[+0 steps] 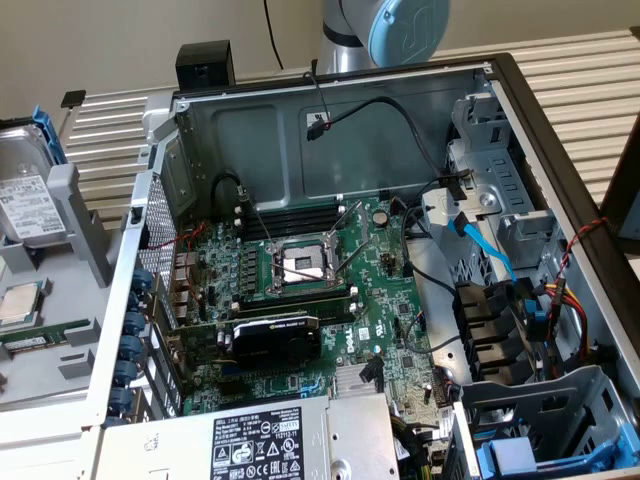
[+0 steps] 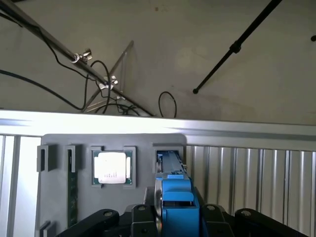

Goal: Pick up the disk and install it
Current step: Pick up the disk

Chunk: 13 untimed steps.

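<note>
Showing disk [image 1: 25, 205] half cut off at exterior view's left edge.

The disk [image 1: 27, 200] sits in a holder [image 1: 86, 218] beside the case [image 1: 330, 135].

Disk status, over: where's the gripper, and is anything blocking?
Gripper at the disk, on its blue frame. Disk on edge in grey holder, outside the computer case. Nothing in the way.

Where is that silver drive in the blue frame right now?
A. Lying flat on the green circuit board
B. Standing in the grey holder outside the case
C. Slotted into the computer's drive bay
B: the disk stands in the grey holder beside the open case, at the exterior view's left.
</note>
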Available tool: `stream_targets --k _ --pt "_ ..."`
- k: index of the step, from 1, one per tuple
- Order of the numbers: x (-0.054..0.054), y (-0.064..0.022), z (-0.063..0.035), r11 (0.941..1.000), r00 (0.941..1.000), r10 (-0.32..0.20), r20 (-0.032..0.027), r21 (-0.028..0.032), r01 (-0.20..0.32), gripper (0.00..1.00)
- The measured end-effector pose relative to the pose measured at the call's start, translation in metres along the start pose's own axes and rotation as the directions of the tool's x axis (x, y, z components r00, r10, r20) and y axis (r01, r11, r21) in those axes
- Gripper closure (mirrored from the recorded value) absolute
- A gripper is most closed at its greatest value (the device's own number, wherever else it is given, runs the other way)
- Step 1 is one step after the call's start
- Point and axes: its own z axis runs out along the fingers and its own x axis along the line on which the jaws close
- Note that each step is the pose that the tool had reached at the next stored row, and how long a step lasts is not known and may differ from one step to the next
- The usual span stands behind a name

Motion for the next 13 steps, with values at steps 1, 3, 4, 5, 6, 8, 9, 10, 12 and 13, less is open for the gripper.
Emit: stream_targets --k 1,3,4,5,6,8,9,10,12,13 --pt "0.0 0.0001 -0.0014 1.0 1.0 0.0 0.0 0.0005 0.0 0.63" --pt "0.0 0.0003 -0.0041 1.0 1.0 0.0 0.0 0.0017 0.0 0.63" --pt "0.0 0.0004 -0.0056 1.0 1.0 0.0 -0.0001 0.0024 0.0 0.63" --pt "0.0 0.0005 -0.0073 1.0 1.0 0.0 -0.0001 0.0032 0.0 0.63" --pt "0.0 0.0006 -0.0092 1.0 1.0 0.0 -0.0001 0.0036 0.0 0.63" --pt "0.0 0.0008 -0.0134 1.0 1.0 0.0 -0.0002 0.005 0.0 0.63" --pt "0.0 0.0009 -0.0156 1.0 1.0 0.0 -0.0002 0.0055 0.0 0.63" --pt "0.0 0.001 -0.018 1.0 1.0 0.0 -0.0003 0.006 0.0 0.63" --pt "0.0 0.0013 -0.0239 1.0 1.0 0.0 -0.0004 0.0073 0.0 0.63" --pt "0.0 0.0015 -0.0273 1.0 1.0 0.0 -0.0003 0.0082 0.0 0.63"
